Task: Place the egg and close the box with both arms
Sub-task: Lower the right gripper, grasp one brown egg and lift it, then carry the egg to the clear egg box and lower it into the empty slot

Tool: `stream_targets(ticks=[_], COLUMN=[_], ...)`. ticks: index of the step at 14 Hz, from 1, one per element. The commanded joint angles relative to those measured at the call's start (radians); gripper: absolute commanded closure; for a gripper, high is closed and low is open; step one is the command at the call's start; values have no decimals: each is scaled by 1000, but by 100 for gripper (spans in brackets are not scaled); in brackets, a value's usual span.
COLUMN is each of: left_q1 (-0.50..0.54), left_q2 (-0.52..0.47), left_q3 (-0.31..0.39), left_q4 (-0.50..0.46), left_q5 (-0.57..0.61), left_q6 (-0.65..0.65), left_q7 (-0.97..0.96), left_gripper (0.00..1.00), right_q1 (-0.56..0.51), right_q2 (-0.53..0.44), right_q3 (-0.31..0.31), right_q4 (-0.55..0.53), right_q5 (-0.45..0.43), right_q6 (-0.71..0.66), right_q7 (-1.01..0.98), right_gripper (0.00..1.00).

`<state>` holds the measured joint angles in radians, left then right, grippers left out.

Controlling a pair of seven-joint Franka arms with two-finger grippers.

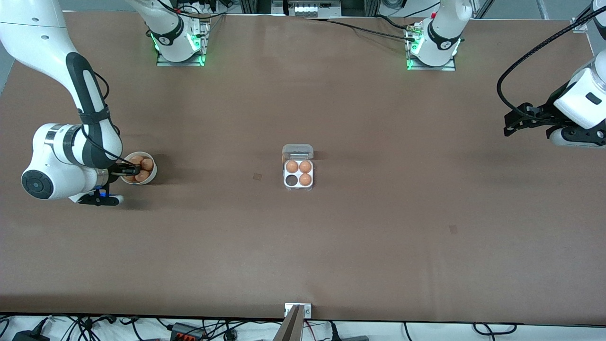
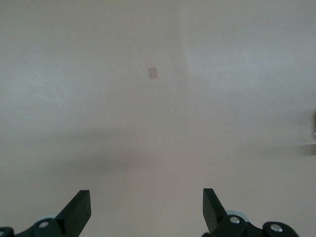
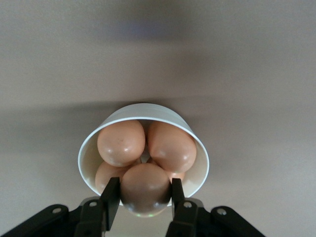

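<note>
The box [image 1: 298, 174] stands mid-table with its clear lid [image 1: 298, 151] swung open. It holds three tan eggs, and the cell [image 1: 291, 180] nearest the front camera toward the right arm's end is empty. A white bowl [image 1: 150, 178] with several eggs stands at the right arm's end. My right gripper [image 1: 135, 167] is in the bowl. In the right wrist view it [image 3: 145, 195] is shut on the egg [image 3: 145, 187] at the bowl's rim [image 3: 143, 107]. My left gripper [image 1: 513, 124] waits open and empty over bare table at the left arm's end; it also shows in the left wrist view [image 2: 146, 207].
Small tape patches lie on the brown table, one [image 1: 257, 176] between bowl and box and one [image 1: 453, 229] nearer the front camera toward the left arm's end. One patch [image 2: 153, 73] shows in the left wrist view. A metal bracket [image 1: 297, 310] sits at the table's front edge.
</note>
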<state>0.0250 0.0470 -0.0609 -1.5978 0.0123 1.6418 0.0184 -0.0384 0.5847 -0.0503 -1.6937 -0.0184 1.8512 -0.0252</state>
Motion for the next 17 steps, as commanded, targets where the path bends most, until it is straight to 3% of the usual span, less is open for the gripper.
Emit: stream_targets(ticks=[1,5,7,9,13,17], left_q1=[4,4,4,4,4,3], left_q2=[2,7,7,7,7,7], left_q3=[-7,-7,-7,-7,-7,-7], left_q4=[9,10,9,9,9,9], left_q5=[14,15,15,14,14,12], left_q6=[-5,-5,-3,-3,-5,-4], left_q7=[-1,-1,-1,-1,-1,-1], left_gripper=[0,0,0,0,0,0], right_q1=[-3,50,89,124,270,399], right_q2=[-6,-6,-8,-8,6,53], right_q3=[10,50,99,135,138,138], right_q4=[76,297,330,362,368,368], right_q5=[12,14,38,99,104,106], right_q6=[-65,-242,-236,-186,-29,114], right_q7=[-9,1,13,20,31,170], right_gripper=[83,83,83,83,83,83])
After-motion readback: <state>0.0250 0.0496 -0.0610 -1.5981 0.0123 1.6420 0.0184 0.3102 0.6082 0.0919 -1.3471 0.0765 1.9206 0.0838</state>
